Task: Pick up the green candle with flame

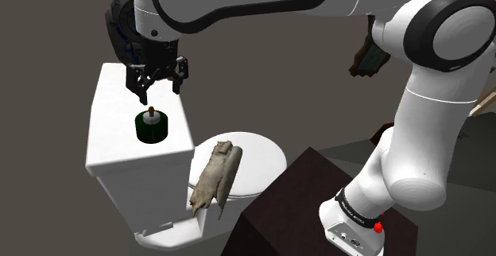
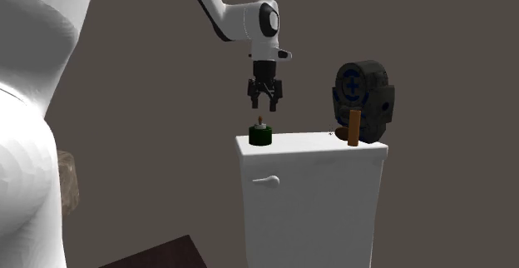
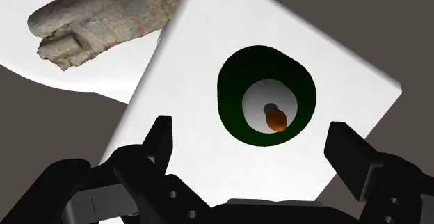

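Candle [image 1: 151,127] sits on the toilet tank lid [image 1: 111,95], near one end. It looks short, dark green and stiff, and I judge it light and a little slick. I would pinch its round side wall low, clear of the orange flame [image 3: 276,118]. My gripper [image 1: 157,86] hangs just above it, fingers spread wider than the candle, holding and touching nothing.
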### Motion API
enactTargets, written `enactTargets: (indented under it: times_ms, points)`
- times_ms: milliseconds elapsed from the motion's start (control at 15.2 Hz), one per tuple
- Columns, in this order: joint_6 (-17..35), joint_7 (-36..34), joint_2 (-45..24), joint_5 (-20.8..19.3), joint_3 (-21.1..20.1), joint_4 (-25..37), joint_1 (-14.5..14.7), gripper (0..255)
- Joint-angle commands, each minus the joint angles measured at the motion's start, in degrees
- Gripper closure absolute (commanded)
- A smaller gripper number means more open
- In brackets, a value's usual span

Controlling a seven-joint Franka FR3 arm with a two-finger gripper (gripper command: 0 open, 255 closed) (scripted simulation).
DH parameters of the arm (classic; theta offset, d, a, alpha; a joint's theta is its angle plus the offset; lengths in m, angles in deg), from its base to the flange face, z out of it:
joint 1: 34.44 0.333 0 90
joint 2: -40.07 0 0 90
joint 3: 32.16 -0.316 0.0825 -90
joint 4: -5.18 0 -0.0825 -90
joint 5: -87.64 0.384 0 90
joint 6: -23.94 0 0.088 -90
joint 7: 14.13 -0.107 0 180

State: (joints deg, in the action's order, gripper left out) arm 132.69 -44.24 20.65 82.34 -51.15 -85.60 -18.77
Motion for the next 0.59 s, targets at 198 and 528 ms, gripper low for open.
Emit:
enactTargets:
  times_ms: [198, 528]
  points:
    - [-0.1, -1.6, -6.2, -2.1, 0.1, 6.3, 2.2, 0]
    - [3.3, -1.9, -7.1, -2.5, 0.3, 3.7, 2.2, 0]
